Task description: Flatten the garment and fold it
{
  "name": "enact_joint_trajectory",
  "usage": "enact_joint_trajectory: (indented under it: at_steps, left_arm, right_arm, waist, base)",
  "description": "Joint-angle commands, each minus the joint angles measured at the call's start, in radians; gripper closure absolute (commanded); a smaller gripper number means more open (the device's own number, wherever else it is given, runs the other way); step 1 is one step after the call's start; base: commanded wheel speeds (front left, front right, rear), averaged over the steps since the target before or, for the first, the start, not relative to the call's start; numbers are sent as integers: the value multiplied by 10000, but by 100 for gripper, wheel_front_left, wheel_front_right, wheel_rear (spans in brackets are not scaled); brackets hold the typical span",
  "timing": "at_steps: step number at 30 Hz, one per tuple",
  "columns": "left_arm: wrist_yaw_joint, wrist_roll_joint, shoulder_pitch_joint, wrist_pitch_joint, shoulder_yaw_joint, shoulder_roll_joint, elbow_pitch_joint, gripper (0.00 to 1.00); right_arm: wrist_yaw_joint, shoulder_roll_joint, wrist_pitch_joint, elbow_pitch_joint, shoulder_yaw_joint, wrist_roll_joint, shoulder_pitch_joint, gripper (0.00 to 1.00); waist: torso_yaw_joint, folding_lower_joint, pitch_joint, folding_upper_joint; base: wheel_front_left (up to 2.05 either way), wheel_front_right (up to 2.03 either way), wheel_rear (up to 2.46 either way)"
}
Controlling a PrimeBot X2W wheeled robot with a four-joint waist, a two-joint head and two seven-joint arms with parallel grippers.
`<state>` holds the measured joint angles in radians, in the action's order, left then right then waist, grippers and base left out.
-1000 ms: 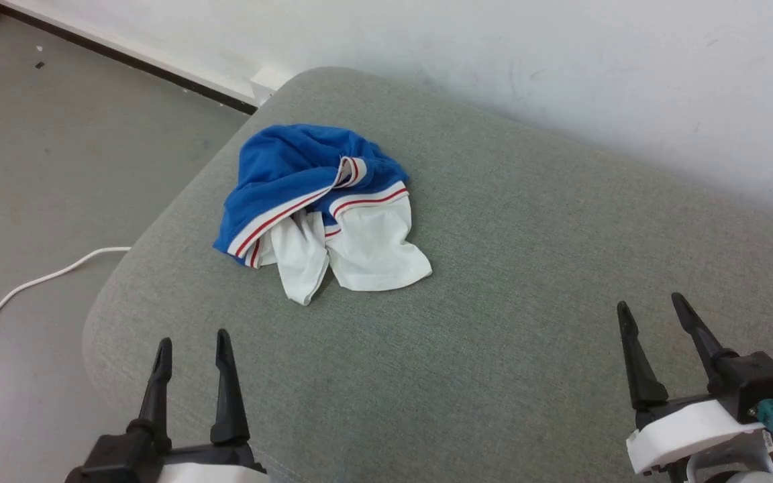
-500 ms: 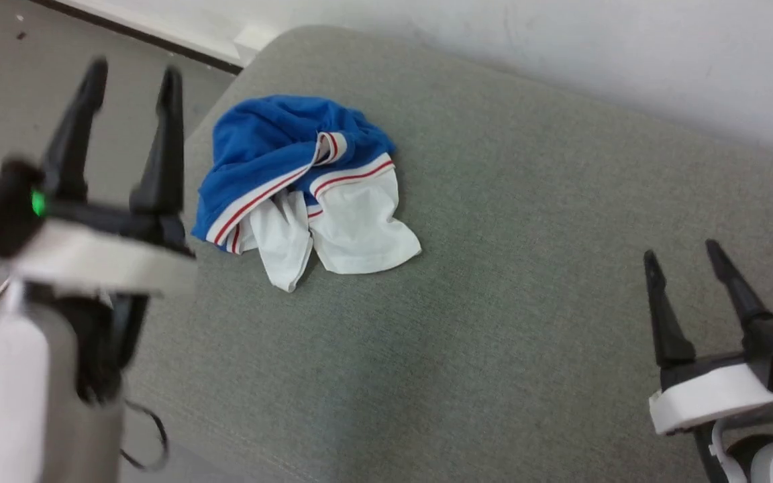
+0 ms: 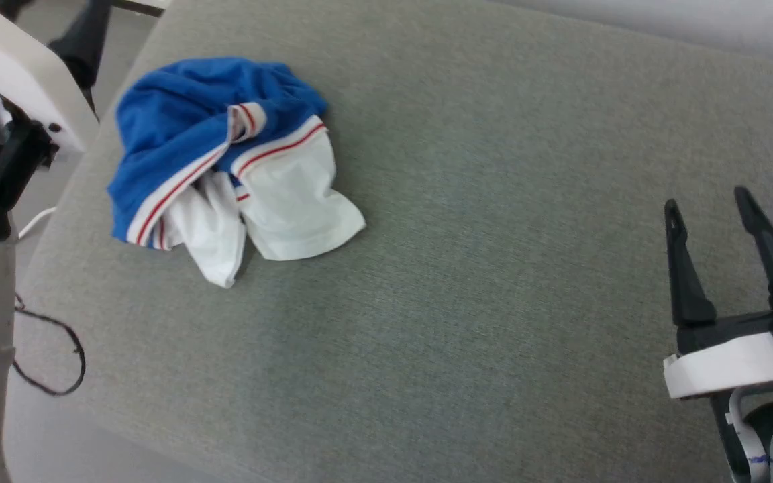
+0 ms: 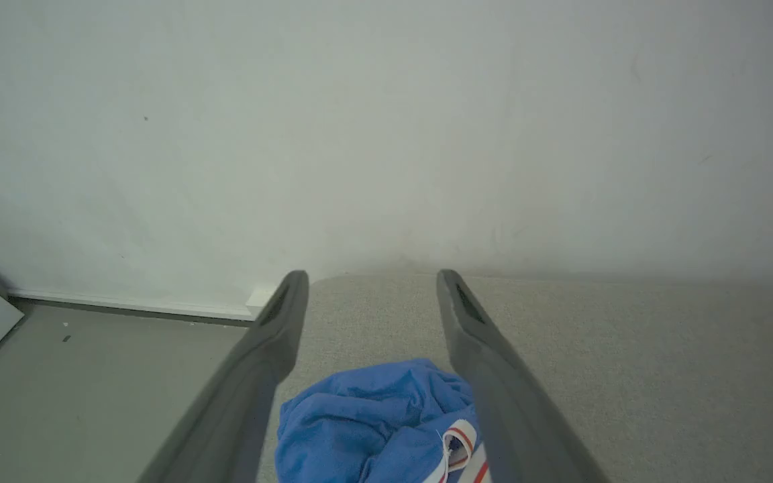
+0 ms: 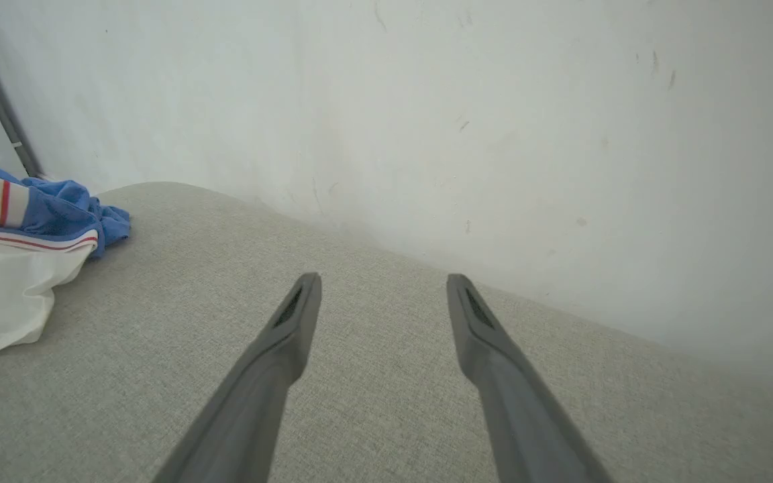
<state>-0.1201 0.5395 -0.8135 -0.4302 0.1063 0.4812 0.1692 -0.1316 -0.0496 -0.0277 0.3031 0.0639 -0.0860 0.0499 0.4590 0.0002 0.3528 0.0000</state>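
Left gripper (image 4: 368, 282) hovering, fingers spread wide, holding nothing, near crumpled royal-blue jersey T-shirt (image 3: 225, 154) with white sleeve ends, red-white striped trim. Right gripper (image 3: 706, 200) hanging near right, wide, empty. T-shirt lying bunched far left on grey fabric cushion (image 3: 494, 302); flattening, folding both pending.

Grey fabric cushion (image 3: 494, 302) w/ white wall (image 4: 386, 134) behind, grey floor (image 4: 91, 376) beside.
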Motion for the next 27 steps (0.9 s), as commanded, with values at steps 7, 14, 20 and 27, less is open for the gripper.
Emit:
enact_joint_trajectory:
  at_steps: [7, 14, 20, 27]
  left_arm:
    - [-94, 675, -336, -1482, 693, 503, 1215, 0]
    - [-88, 1258, -156, -2743, 1143, 494, 2235, 0]
    - [179, 1348, 28, -3274, 1223, 546, 2709, 0]
    - [477, 1186, 204, -3069, 1170, 726, 3000, 100]
  right_arm:
    - [9, -6, -208, 574, 140, -303, 435, 0]
    - [9, -6, -372, 976, 225, -349, 496, 0]
    - [9, -6, -409, 1104, 177, -275, 571, 0]
    - [9, -6, -374, 1097, 262, -154, 668, 0]
  waist:
    - [-1137, -2, 1294, 0]
    - [-1457, -2, 1668, 0]
    - [-1691, -2, 1882, 0]
    - [-1914, -2, 1886, 0]
  base:
    - [0, 0, 0]
    - [0, 0, 0]
    - [0, 0, 0]
    - [0, 0, 0]
